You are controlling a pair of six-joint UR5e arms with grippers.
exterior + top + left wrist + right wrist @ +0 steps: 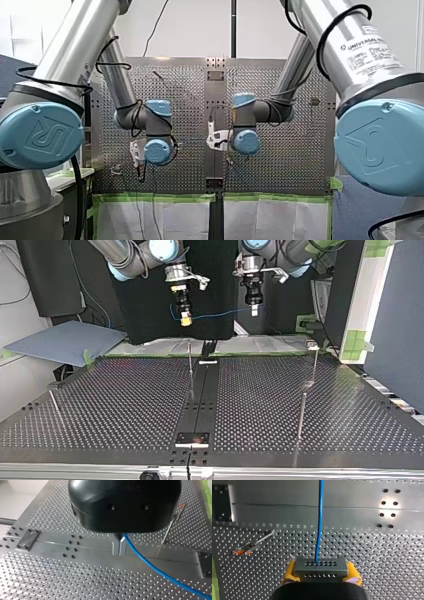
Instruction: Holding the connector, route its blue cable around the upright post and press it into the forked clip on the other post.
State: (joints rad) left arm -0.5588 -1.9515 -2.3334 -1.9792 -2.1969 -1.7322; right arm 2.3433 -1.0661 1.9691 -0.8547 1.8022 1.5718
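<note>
- My right gripper pinched the grey connector between its yellow pads; its own black housing hid the lower part of both pads
- The blue cable came straight out of the connector's upper row of holes and was cut off at the edge of the right wrist view
- In the top view the cable hung in a shallow span between the two grippers, well above the perforated table and touching no post
- My left gripper was mostly hidden behind its black body; only the narrow metal tips showed, pressed together on the cable, which ran out beside them
- Thin upright posts stood on the table: a middle post, and a far post and a near post at the top view's right
- The far post's head was too small to tell whether it was forked
- In the front view both grippers were small and the cable could not be made out
</note>
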